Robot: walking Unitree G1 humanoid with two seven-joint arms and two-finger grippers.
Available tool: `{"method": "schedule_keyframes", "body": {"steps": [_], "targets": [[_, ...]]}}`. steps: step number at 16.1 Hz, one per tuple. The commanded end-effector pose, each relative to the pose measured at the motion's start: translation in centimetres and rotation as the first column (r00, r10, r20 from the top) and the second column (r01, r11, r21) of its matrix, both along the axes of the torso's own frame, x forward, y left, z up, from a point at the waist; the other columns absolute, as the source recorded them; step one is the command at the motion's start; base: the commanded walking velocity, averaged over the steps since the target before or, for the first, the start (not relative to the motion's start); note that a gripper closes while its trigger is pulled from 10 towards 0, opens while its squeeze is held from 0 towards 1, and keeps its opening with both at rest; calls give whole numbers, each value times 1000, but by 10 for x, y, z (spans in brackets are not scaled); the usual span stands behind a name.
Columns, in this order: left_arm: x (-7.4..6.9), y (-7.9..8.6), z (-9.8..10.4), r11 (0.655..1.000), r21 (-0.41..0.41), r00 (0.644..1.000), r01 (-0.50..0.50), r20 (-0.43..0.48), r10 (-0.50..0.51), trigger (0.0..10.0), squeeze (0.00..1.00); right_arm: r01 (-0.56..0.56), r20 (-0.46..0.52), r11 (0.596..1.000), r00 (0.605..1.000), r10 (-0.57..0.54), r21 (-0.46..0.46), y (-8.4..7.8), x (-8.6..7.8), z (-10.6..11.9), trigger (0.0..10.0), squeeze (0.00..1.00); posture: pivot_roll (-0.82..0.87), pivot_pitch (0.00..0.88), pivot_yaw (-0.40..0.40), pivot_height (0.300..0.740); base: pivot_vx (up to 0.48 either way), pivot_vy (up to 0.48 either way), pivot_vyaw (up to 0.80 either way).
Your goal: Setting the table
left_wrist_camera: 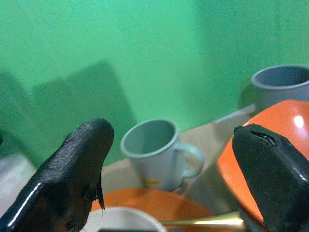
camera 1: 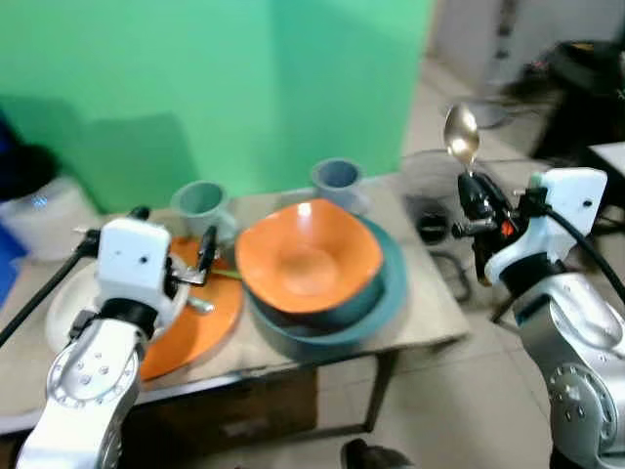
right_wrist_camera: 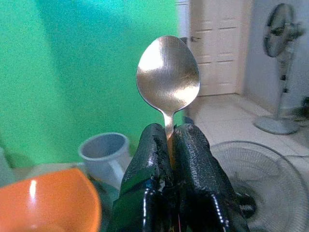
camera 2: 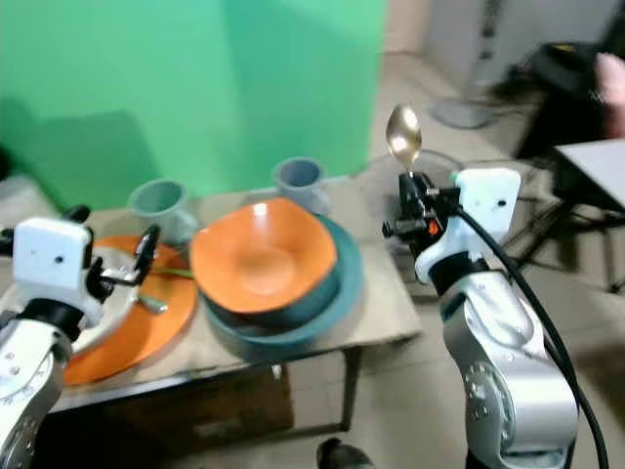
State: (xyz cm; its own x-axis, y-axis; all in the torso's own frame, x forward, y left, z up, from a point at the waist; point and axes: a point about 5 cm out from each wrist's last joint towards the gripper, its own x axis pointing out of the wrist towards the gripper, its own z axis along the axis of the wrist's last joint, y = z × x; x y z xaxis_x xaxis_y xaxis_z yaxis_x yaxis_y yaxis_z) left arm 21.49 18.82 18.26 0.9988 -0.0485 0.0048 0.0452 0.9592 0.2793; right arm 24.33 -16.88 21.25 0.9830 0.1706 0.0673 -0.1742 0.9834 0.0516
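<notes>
A spoon (right_wrist_camera: 168,79) is pinched by its handle between the closed fingers of the right gripper (right_wrist_camera: 169,140), bowl upright above the fingertips, presumably for carrying to the table (camera 1: 430,293), while the left gripper (left_wrist_camera: 169,164) is held wide open over the orange plate (camera 1: 200,322).

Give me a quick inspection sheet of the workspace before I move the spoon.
Surface: small table, crowded.
Job's things: orange bowl nested in a teal bowl on a teal plate; orange plate with a white dish at its left edge; green mug; blue-grey mug; spoon.
Clutter: utensil on the orange plate.
Grippers: right gripper shut on the spoon, bowl end up, right of the table; left gripper open over the orange plate.
Cables: black cable along the right arm.
Surroundings: green backdrop, floor fans.
</notes>
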Motion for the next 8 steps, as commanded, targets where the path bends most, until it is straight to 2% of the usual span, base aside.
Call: {"method": "schedule_keyframes", "body": {"steps": [1,4,6,8], "targets": [[-3,1,5,1000,8,1000,-2,21,2,10000,0,15,-5,1000,1000,-15,3,-7,1,0,10000,0,-126,0,48,740,0,0,-800],[0,-6,3,999,-6,999,33,15,-33,10000,0,95,-16,995,995,-95,-8,-19,4,-4,10000,0,-121,0,54,740,0,0,-800],[1,-8,6,1000,8,999,16,36,-17,10000,0,99,-17,995,995,-99,-4,-20,3,-4,10000,0,-102,0,44,740,0,0,-800],[0,-7,4,1000,-7,999,7,31,-7,10000,0,109,-49,994,993,-110,-11,-22,3,-14,10000,0,-113,0,38,740,0,0,-800]]}}
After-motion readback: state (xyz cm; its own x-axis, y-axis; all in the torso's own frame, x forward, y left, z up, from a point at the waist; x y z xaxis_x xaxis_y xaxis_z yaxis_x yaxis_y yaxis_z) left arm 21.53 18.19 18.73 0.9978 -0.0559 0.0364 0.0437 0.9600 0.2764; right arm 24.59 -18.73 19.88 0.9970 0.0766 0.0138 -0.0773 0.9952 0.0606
